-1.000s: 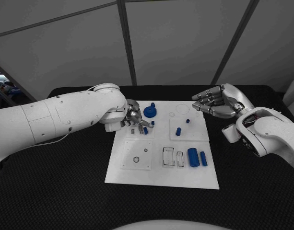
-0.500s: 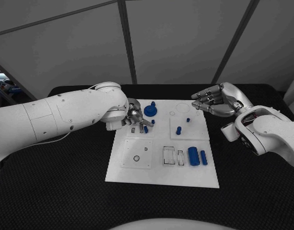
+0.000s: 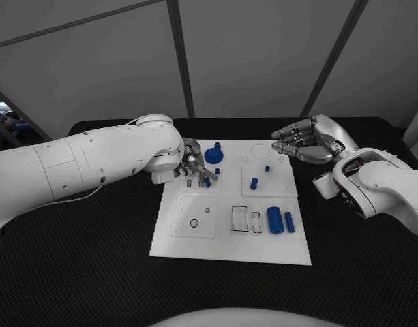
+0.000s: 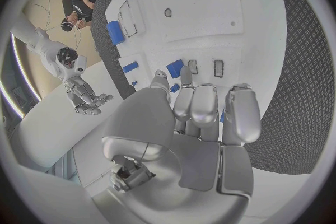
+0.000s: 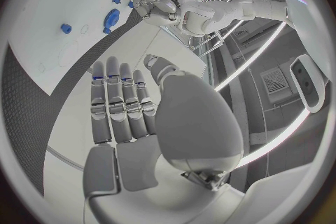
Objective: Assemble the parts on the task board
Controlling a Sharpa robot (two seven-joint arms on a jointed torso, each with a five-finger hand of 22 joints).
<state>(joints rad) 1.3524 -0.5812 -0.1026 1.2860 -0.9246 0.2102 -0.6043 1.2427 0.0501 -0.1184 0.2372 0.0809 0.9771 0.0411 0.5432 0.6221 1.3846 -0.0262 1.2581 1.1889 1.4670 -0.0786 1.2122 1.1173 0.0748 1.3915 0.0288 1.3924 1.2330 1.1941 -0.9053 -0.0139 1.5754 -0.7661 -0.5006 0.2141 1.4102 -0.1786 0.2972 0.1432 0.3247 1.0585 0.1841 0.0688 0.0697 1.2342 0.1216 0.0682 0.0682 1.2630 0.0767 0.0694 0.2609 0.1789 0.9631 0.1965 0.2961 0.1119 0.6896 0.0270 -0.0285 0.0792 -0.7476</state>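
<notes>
Left hand [image 3: 191,167] hovered low over the far-left part of the board [image 3: 230,246], fingers curled downward above a small blue peg [image 3: 206,182]; whether anything was pinched in them could not be told. In the left wrist view the same hand [image 4: 203,117] had its fingers held close together and pointing at the board [image 4: 245,5], with a blue part [image 4: 175,68] just beyond the fingertips. Right hand [image 3: 305,144] was raised over the counter [image 3: 91,272] beside the board's far-right corner, fingers loosely curled and holding nothing; the right wrist view showed this hand [image 5: 133,117] with fingers side by side and nearly straight, empty.

The one white board lay in the middle of the black counter. Blue parts counted on it in the head view included one round disc [image 3: 213,157] at the far edge beside the left hand, the peg under that hand, one tiny piece [image 3: 266,168] and one short upright pin [image 3: 254,184] in the far-right panel, and one thick cylinder [image 3: 275,221] with one thinner cylinder [image 3: 289,221] just beside it, lying parallel at the right edge. Two rectangular slots [image 3: 239,221] were outlined left of the cylinders, and two ring-shaped holes [image 3: 193,225] marked the near-left panel.
</notes>
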